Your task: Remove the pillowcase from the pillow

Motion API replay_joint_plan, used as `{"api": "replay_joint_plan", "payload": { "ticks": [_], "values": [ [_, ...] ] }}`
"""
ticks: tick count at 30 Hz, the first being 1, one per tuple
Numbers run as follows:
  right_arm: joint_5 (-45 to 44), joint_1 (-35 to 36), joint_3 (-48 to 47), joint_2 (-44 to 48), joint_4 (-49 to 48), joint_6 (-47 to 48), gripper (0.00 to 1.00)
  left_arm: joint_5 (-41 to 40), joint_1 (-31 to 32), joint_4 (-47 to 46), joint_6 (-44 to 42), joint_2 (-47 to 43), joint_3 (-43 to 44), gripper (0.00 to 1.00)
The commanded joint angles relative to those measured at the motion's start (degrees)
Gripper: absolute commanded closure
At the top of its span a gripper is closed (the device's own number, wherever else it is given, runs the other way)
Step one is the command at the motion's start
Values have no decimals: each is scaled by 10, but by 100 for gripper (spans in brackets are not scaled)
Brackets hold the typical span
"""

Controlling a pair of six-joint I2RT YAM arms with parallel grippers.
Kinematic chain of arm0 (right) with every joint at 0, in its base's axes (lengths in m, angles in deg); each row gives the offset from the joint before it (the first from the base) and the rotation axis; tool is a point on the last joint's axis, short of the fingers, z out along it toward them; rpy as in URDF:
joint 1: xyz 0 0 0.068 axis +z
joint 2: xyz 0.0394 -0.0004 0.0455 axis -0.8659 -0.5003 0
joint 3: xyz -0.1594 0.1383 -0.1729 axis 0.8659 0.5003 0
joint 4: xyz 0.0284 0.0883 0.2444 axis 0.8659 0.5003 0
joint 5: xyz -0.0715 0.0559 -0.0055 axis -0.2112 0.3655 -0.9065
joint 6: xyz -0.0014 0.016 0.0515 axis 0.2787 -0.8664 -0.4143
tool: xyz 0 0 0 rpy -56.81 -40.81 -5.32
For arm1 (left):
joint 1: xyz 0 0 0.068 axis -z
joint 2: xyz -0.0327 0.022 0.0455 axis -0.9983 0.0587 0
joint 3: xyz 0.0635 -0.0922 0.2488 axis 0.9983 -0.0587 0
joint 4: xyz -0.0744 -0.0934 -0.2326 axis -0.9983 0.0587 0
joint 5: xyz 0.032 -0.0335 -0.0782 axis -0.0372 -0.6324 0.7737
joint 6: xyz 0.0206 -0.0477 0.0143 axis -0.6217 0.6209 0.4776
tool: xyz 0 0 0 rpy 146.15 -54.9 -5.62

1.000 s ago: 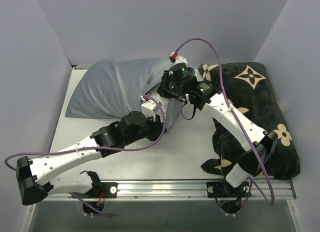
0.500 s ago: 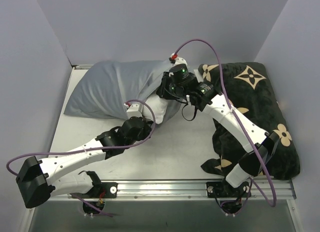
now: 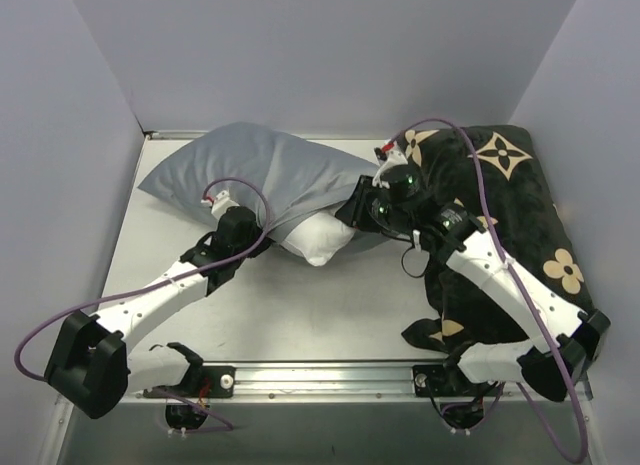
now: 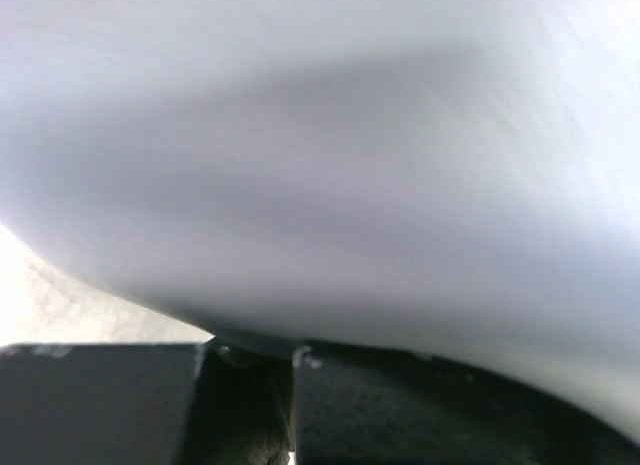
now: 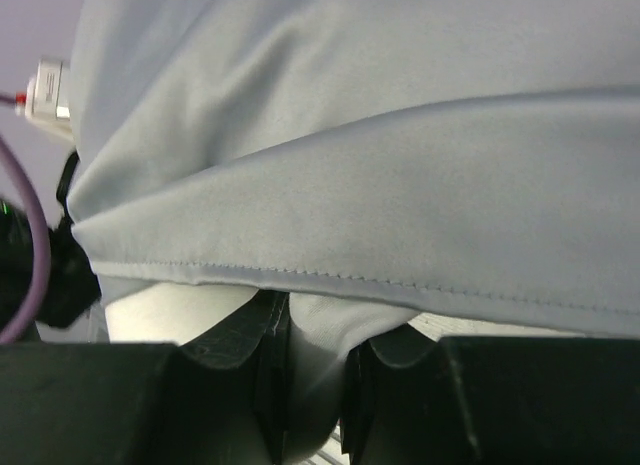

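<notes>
The blue-grey pillowcase (image 3: 250,170) lies at the far left of the table, still round most of the pillow. A white corner of the pillow (image 3: 318,240) sticks out of its open right end. My left gripper (image 3: 252,228) sits at the pillowcase's near edge. In the left wrist view the grey cloth (image 4: 330,155) fills the frame, and the jaws (image 4: 262,350) are closed together right under it. My right gripper (image 3: 352,213) is shut on the white pillow (image 5: 318,375), just below the pillowcase's stitched hem (image 5: 380,185).
A black cushion with tan flower motifs (image 3: 520,215) fills the right side of the table, and my right arm lies across it. Grey walls stand close on the left, back and right. Bare table (image 3: 300,315) shows in front of the pillow.
My left gripper has moved left and away. My right gripper has moved right and nearer. More of the white pillow shows at the open end.
</notes>
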Motion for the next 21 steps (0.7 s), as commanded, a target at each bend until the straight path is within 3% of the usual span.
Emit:
{"api": "replay_joint_plan", "payload": {
  "ticks": [1, 8, 11, 12, 16, 21],
  "values": [
    [-26, 19, 65, 88, -62, 15, 100, -62, -82, 69, -23, 59, 40, 100],
    [-9, 129, 169, 27, -153, 22, 100, -9, -170, 77, -69, 156, 134, 96],
    [35, 148, 151, -44, -198, 21, 100, 32, -180, 76, -107, 176, 156, 76],
    [50, 149, 142, -75, -214, 18, 100, 36, -180, 77, -116, 168, 155, 60],
    [141, 125, 91, -155, -273, -16, 100, 59, -180, 80, -149, 118, 128, 29],
    [211, 104, 0, -241, -329, -81, 100, 59, -179, 153, -175, 33, 131, 20]
  ]
}}
